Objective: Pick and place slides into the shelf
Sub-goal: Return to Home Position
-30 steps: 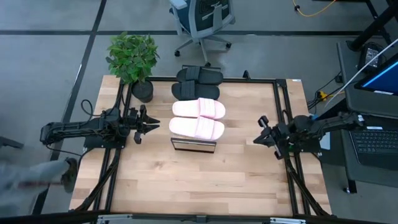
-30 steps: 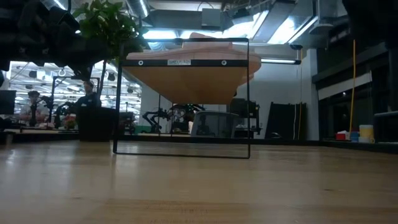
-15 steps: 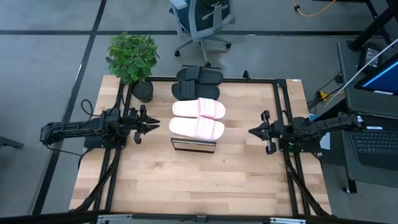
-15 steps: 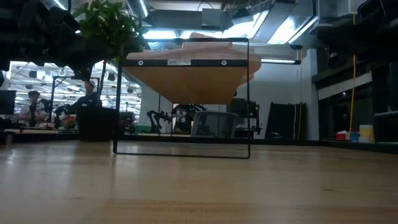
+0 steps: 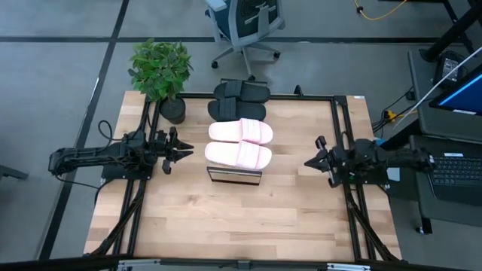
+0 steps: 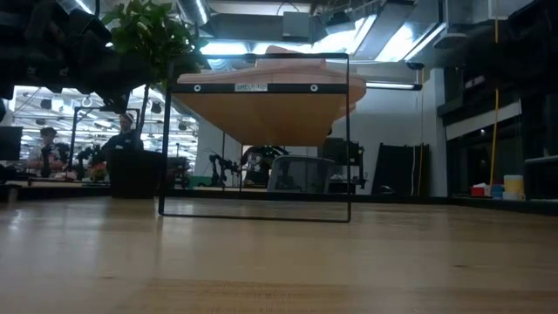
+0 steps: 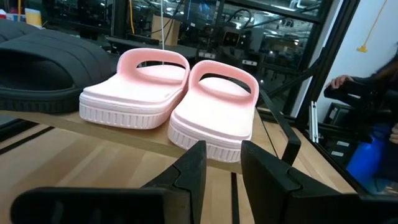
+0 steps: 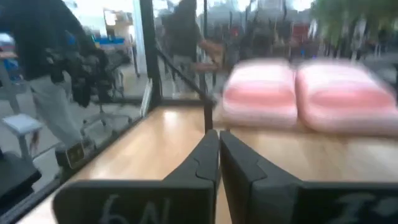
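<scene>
All four slides are on the shelf [image 5: 235, 176], so only the return to home is left. The shelf stands mid-table, its long axis running from the near edge toward the far one. The black pair [image 5: 239, 101] takes the far end and the pink pair [image 5: 239, 143] sits just this side of it, with each pair's two slides touching.

The left gripper [image 7: 217, 167] sits at the table's [image 5: 226, 218] left side, level with the pink pair and aimed at it. Its fingers [image 7: 189, 169] are a narrow gap apart and hold nothing. The right gripper [image 8: 217, 155] is at the right side and also faces the shelf, with its fingers all but touching and empty.

To finish well, each arm should probably draw straight back and away from the shelf. It should turn only once clear of the shelf and of the dark rails along the table's sides. Neither gripper needs to change, since both are empty. The slides rest loosely on the plank, so a brush against the frame could shift them.

Each slide lies crosswise on the shelf, its long axis running from one arm toward the other. The left wrist view shows the open footbeds and the mouths of the straps, so the pink heels seem to point at the left arm and the toes at the right. The black pair lies the same crosswise way, but its toe end is harder to make out.
</scene>
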